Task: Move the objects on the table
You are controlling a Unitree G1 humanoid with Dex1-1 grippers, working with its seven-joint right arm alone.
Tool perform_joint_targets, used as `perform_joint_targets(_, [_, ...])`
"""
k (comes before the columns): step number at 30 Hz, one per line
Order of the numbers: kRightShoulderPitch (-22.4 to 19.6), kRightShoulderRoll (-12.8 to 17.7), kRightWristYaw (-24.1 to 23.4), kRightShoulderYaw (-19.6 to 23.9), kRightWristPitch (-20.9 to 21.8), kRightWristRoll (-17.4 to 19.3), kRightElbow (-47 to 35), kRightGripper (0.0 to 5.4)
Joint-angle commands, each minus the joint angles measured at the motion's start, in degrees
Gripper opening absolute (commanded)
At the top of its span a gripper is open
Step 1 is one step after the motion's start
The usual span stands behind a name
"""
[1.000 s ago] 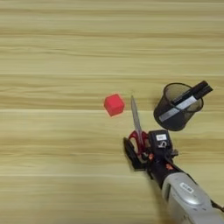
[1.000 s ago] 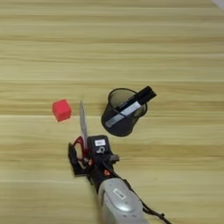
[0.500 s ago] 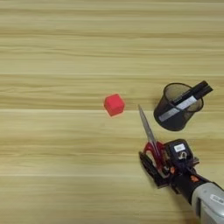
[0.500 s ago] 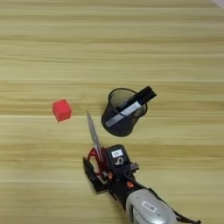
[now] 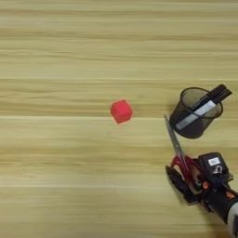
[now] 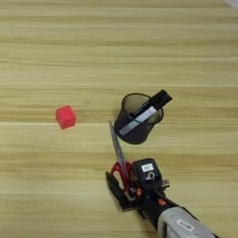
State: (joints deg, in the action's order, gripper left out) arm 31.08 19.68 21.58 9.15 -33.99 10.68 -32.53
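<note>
Scissors (image 6: 118, 158) gripped by low hand (image 6: 132, 186); blades up-table

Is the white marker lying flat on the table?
No, the marker leans inside the black mesh cup, its black cap sticking over the rim.

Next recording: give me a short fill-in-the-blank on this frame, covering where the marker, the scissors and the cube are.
1. The white marker leans inside the black mesh ____.
2. The tool is closed on the red handles of the ____.
3. The scissors' blades point toward the ____ edge of the table.
4. The small cube lying apart to the left is ____ in colour.

Missing words: pen cup; scissors; far; red
</note>
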Motion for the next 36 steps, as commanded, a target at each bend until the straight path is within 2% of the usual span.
perform_joint_targets(1, [1.12,0.57,-2.53,1.84,-1.93,-1.69,3.95,3.86])
perform_joint_targets(9, [0.28,-0.07,-2.81,2.62,-1.49,-1.78,5.61,3.86])
perform_joint_targets(17, [-1.17,-1.68,-2.93,-3.02,1.01,-2.54,4.87,3.86])
perform_joint_targets(28, [-5.54,-4.14,-6.1,-9.28,0.48,-3.51,6.55,3.86])
perform_joint_targets(36, [-9.2,-7.02,-8.36,-11.75,-0.16,-3.5,8.62,3.86])
